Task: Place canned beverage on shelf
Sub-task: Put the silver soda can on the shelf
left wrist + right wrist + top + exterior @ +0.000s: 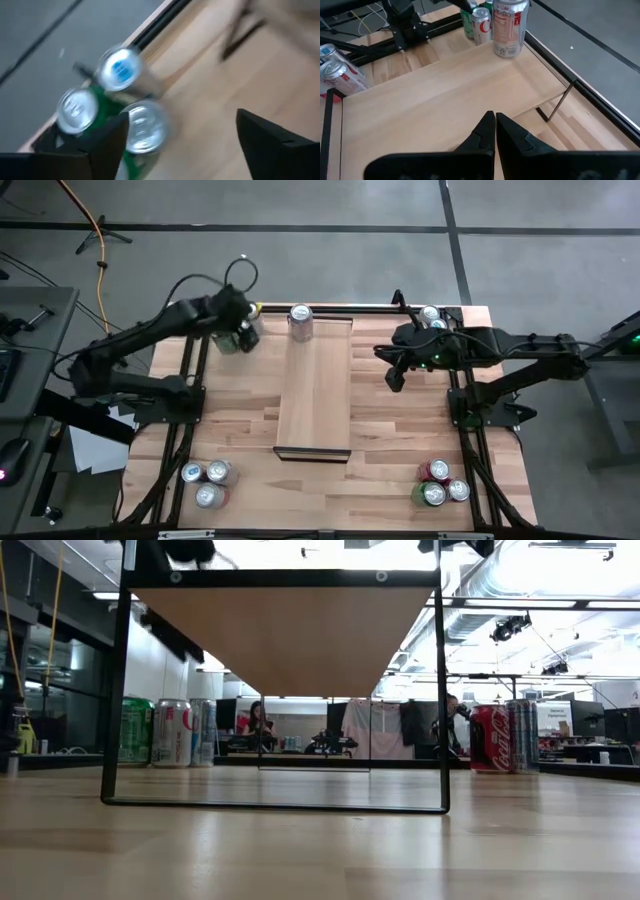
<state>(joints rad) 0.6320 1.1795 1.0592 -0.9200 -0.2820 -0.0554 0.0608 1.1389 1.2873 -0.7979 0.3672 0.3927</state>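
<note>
The shelf [314,385] is a long pale board on a dark frame in the middle of the table. A silver can [300,321] stands upright on its far end and also shows in the right wrist view [509,25]. My left gripper [243,337] hangs open over a group of four cans [117,70] at the table's far left corner. One of these cans [144,127] is close beside one finger [107,145]; I cannot tell whether they touch. My right gripper [495,127] is shut and empty above the table just right of the shelf.
More cans stand in clusters at the near left [207,480], near right [438,483] and far right [432,317] corners. The low view shows the shelf's underside [280,635] and its thin dark frame [443,690]. Bare tabletop lies on both sides of the shelf.
</note>
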